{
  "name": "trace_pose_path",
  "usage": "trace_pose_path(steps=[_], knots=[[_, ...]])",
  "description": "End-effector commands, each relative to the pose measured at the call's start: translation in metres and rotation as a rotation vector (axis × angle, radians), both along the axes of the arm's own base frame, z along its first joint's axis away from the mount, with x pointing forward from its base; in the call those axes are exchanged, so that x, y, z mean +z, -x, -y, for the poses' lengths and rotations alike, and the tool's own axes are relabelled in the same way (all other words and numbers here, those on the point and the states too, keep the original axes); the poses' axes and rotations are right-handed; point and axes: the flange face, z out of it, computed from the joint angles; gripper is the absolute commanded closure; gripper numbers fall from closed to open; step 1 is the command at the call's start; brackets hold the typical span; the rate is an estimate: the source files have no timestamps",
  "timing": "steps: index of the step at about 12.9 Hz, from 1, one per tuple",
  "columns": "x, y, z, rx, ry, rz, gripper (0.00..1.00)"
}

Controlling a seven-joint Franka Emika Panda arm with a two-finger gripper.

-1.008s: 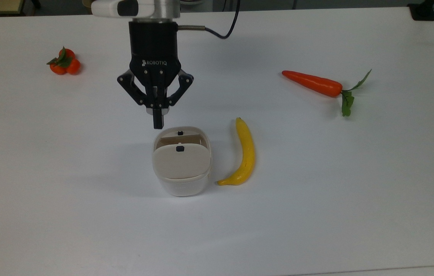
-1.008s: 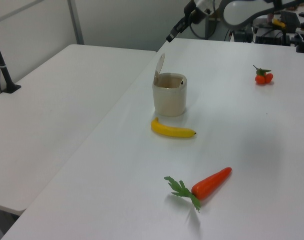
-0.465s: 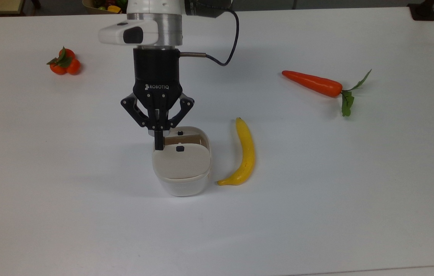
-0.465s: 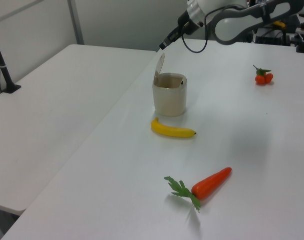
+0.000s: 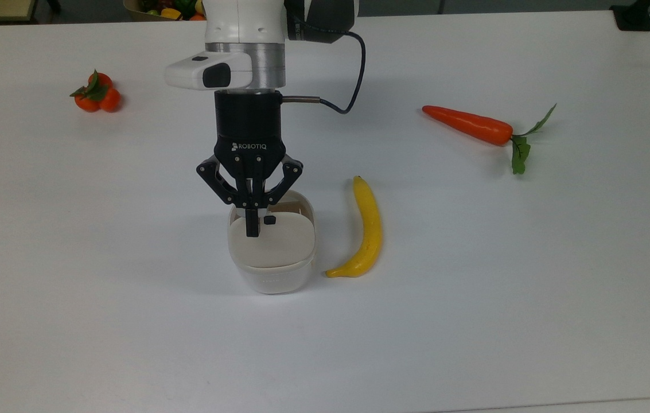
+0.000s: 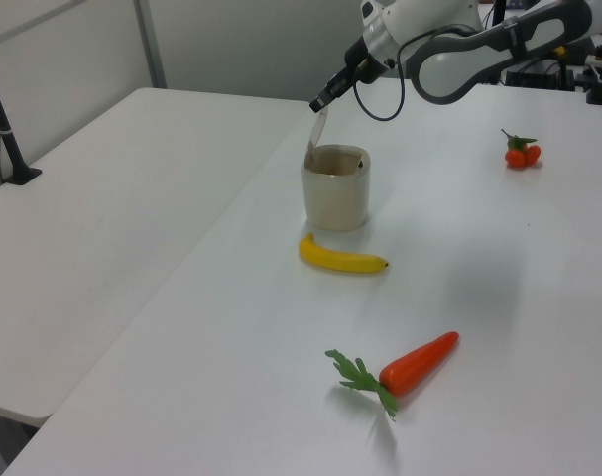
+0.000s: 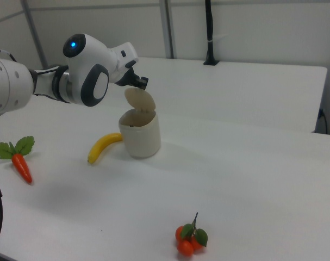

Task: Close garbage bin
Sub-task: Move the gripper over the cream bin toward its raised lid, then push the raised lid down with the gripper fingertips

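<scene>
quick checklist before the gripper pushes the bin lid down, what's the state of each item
1. Lid is up, garbage bin not closed yet: ok, push still needed.
2. Gripper shut, usable as one pushing tip: ok.
3. Tip at the lid's top edge, seen in the left view: ok; actual contact: cannot tell.
4. Banana lies beside the bin, apart from it, outside the lid's swing: ok.
5. Carrot and tomatoes far from the bin: ok.
6. Bin upright on the table: ok.
</scene>
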Motion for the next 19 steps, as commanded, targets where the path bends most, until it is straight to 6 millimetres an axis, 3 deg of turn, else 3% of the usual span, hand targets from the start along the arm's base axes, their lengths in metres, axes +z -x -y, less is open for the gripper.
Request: trace_pose_path(steps=[1,6,10,13,19], knots=[[0.017,0.01,0.004,-0.011,-0.015,0.02,1.0],[0.005,0.022,0.008,-0.004,0.002,-0.062,1.0],[0.007,0.028,0.01,-0.004,0.004,-0.13,1.0],[0.0,0.04,0.012,0.023,0.029,-0.286,1.0],[-0.024,0.045,0.009,0.043,0.047,-0.376,1.0]])
